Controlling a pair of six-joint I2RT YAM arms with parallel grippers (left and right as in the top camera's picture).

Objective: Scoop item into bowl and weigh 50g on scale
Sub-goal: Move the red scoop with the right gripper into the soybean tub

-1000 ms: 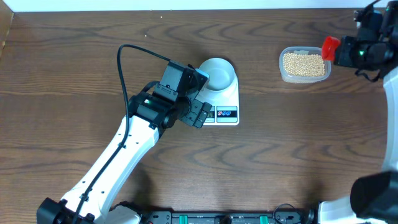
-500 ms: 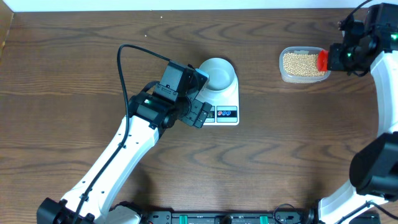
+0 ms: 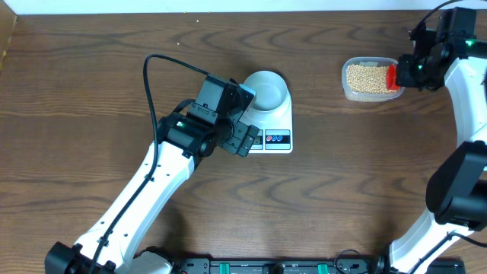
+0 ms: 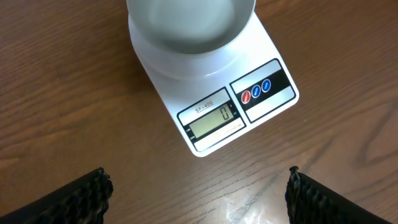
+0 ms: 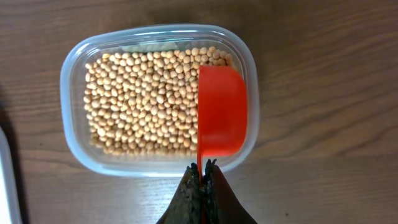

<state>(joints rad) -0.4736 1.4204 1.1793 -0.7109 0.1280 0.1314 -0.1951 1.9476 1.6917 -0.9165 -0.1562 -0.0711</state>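
The beans lie in a heap in a clear plastic tub near the far right corner of the table. None are in the bowl, which sits empty on the scale close to the middle of the table, toward its far edge. The scale's display reads zero.

A red scoop hangs over the right end of the tub, its cup above the beans. Whether it touches them cannot be told. The right gripper is clamped fully together on the scoop's thin handle, just outside the tub's near wall.

The left gripper stands spread wide and holds nothing. It hovers above the bare table at the scale's front edge, its camera looking down at the display.

The step in hand looks like the first scoop: nothing has been weighed yet. The next move calls for dipping the cup into the heap, lifting it level, and carrying it well across the table to the bowl without spilling. Small loads would suit the end, since round beans roll and pour fast.

The table is dark wood with strong grain and no clutter. A black cable loops above the left arm, and a pale strip runs along the far edge.
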